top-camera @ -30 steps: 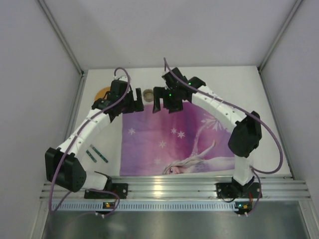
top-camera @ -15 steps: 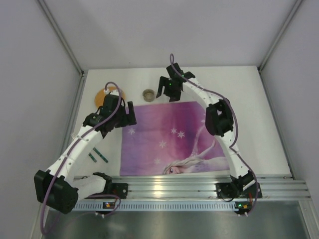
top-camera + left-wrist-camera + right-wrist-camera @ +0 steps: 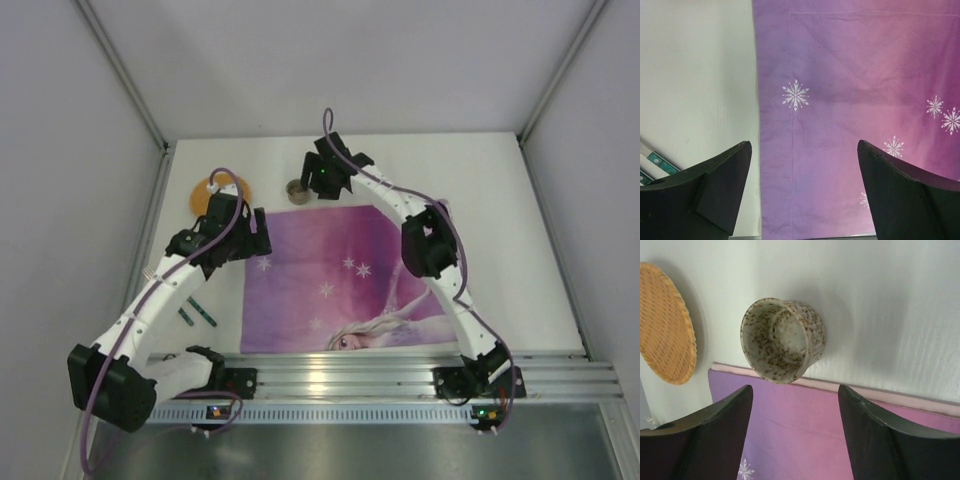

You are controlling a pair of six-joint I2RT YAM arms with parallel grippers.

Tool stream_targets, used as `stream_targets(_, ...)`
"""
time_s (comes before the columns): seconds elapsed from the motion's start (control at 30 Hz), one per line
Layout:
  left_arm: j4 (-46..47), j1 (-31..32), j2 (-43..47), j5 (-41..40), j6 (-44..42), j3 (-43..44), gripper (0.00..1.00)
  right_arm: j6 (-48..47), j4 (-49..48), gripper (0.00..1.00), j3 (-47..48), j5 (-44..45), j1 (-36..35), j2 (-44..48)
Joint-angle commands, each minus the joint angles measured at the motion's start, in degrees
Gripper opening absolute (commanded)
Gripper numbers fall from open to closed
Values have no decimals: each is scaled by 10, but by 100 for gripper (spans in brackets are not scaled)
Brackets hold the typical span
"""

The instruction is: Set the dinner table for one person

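The white dinner table (image 3: 500,190) carries a purple placemat (image 3: 340,270) printed with a cartoon girl. A speckled cup (image 3: 297,190) stands upright just behind the mat's far edge; it also shows in the right wrist view (image 3: 782,340). A round woven orange mat (image 3: 207,190) lies at the far left and shows in the right wrist view (image 3: 665,322). My right gripper (image 3: 314,186) is open and empty, right beside the cup, over the mat's far edge (image 3: 795,390). My left gripper (image 3: 248,236) is open and empty above the placemat's left edge (image 3: 805,150).
Two green-handled utensils (image 3: 196,313) lie on the table left of the placemat, near the front; parts of their handles show in the left wrist view (image 3: 655,162). Grey walls close the table on three sides. A metal rail (image 3: 350,375) runs along the near edge.
My right arm stretched out towards the back left, bringing its gripper up to the cup. My left gripper drew back a little towards the near left.
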State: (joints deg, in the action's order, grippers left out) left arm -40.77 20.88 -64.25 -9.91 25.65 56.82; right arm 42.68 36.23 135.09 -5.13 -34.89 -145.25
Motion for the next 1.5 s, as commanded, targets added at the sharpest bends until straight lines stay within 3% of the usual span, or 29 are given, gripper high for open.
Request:
stream_targets(0.0, 7, -2, -7, 5, 2, -6, 92, 9, -34, 66, 33, 85, -25, -21)
stream_targets(0.47, 23, -3, -47, 20, -10, -3, 92, 15, 2, 39, 98, 183, -37, -88)
stream_targets(0.57, 22, -4, -55, 23, -14, 2, 92, 16, 2, 24, 99, 181, -35, -89)
stream_targets(0.6, 21, -4, -58, 24, -15, 4, 92, 16, 2, 13, 98, 178, -34, -89)
stream_targets(0.67, 19, -4, -63, 24, -17, 9, 92, 16, -1, 1, 96, 170, -32, -85)
stream_targets(0.9, 10, -4, -76, 35, -23, 23, 96, 22, -78, 0, 31, 122, 2, 2)
stream_targets(1.03, 6, -4, -100, 33, -24, 50, 96, -21, -106, 0, -83, 124, 40, 120)
stream_targets(1.2, 53, -29, -112, 46, -6, 46, 96, -145, -124, 0, -343, 171, 88, 327)
stream_targets(1.27, 73, -42, -123, 61, 1, 45, 95, -155, -124, 0, -453, 194, 100, 404)
stream_targets(1.47, 93, -56, -162, 96, -2, 59, 95, -151, -119, 0, -634, 239, 145, 502)
